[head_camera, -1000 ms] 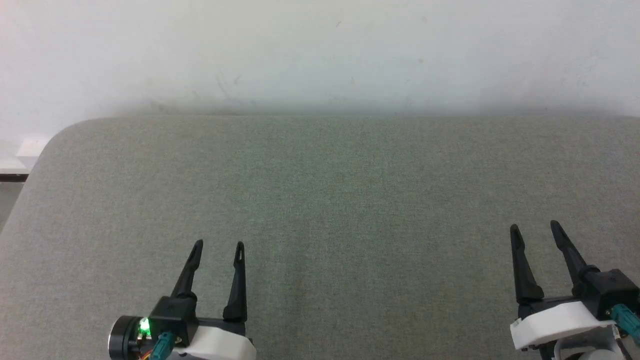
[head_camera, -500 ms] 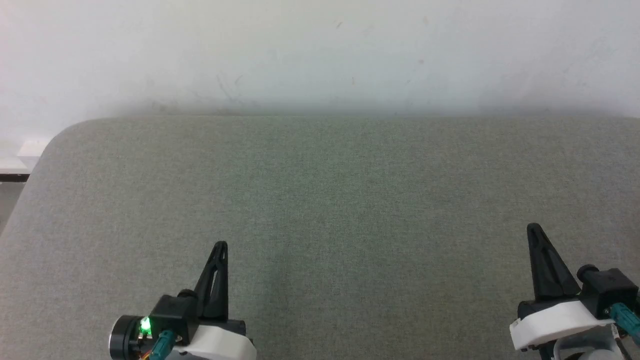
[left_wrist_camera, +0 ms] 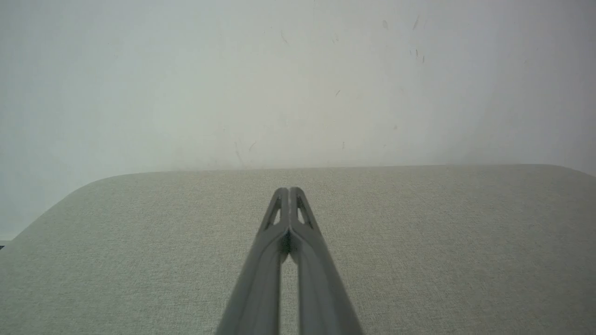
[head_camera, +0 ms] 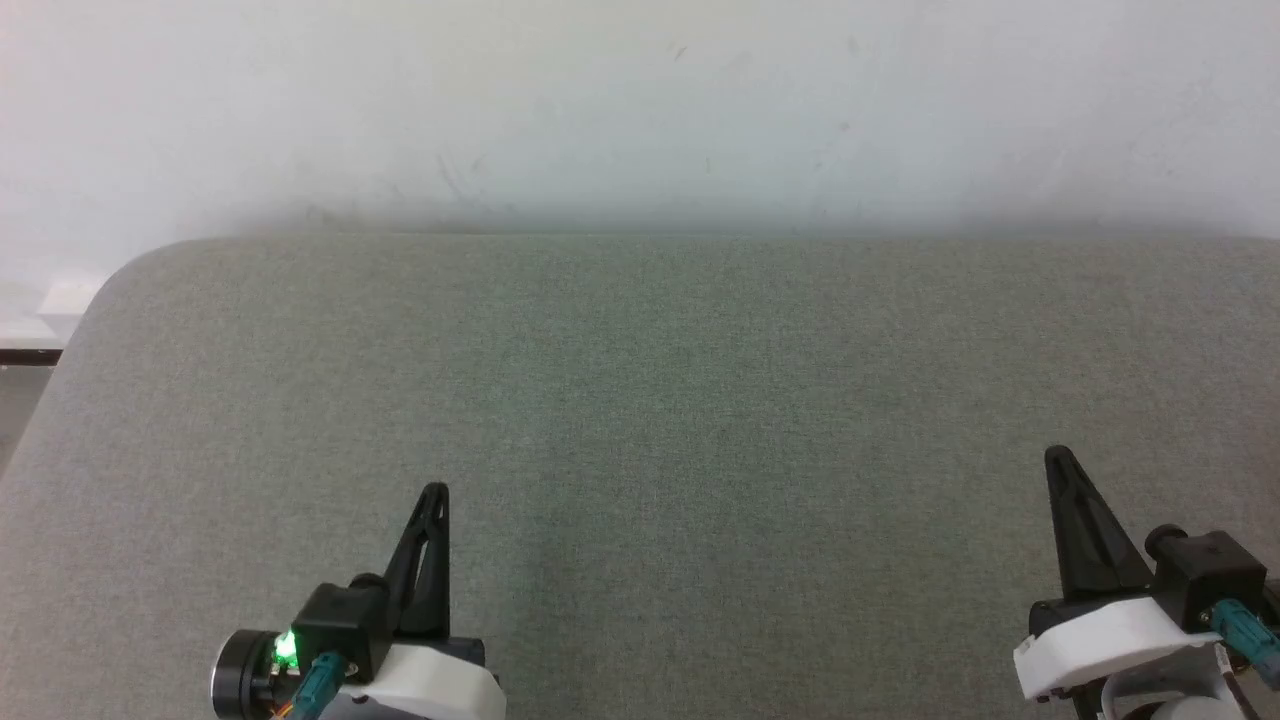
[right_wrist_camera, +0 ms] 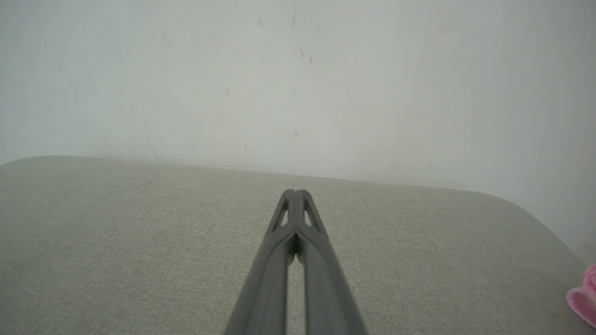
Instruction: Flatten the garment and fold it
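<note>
A small patch of the pink garment (right_wrist_camera: 584,298) peeks in at the right edge of the right wrist view, on the far right of the grey fabric surface (head_camera: 640,400); most of it is out of view. My left gripper (head_camera: 435,492) hovers low at the near left, shut with nothing in it, its tips (left_wrist_camera: 289,190) pressed together. At the near right, my right gripper (head_camera: 1055,455) is shut and empty too, its fingertips (right_wrist_camera: 295,192) touching, well left of the pink patch.
A pale scuffed wall (head_camera: 640,110) runs along the far edge of the grey surface. The surface's rounded far-left corner (head_camera: 130,265) gives way to a gap with a dark strip (head_camera: 25,355).
Both grippers closed from wide open to fully shut. Both arms stayed nearly in place.
</note>
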Tool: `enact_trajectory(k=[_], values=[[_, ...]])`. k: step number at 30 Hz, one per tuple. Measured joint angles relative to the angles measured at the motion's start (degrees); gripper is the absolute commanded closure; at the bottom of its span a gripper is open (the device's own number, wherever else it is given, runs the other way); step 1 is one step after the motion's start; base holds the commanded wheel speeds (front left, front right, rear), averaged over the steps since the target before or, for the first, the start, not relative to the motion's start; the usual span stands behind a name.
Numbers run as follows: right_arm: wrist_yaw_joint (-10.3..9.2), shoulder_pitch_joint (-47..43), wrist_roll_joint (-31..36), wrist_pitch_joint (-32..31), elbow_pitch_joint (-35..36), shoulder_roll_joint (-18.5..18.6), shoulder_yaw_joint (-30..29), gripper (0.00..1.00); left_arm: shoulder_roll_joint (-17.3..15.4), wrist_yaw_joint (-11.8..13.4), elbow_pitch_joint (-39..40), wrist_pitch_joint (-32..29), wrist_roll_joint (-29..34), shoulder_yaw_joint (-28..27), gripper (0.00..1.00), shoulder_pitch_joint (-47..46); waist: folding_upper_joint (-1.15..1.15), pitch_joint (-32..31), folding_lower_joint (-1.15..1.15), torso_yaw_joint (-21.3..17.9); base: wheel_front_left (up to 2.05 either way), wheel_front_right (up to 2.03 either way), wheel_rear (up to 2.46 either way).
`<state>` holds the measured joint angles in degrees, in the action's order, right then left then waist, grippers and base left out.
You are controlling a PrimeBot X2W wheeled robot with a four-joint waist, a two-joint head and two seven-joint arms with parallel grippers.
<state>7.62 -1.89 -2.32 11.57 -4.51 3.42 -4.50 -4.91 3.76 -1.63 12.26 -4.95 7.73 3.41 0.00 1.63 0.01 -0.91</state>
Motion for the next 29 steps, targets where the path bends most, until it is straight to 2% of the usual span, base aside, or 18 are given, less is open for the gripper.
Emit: enact_trajectory(k=[29], values=[[0.0, 0.2, 0.4, -3.2, 1.1, 0.0, 1.2, 1.0, 0.7, -1.0, 0.3, -3.3, 1.5, -2.0, 1.0, -0.3, -0.01, -0.5, 0.0, 0.3, 0.0, 0.0, 0.0]])
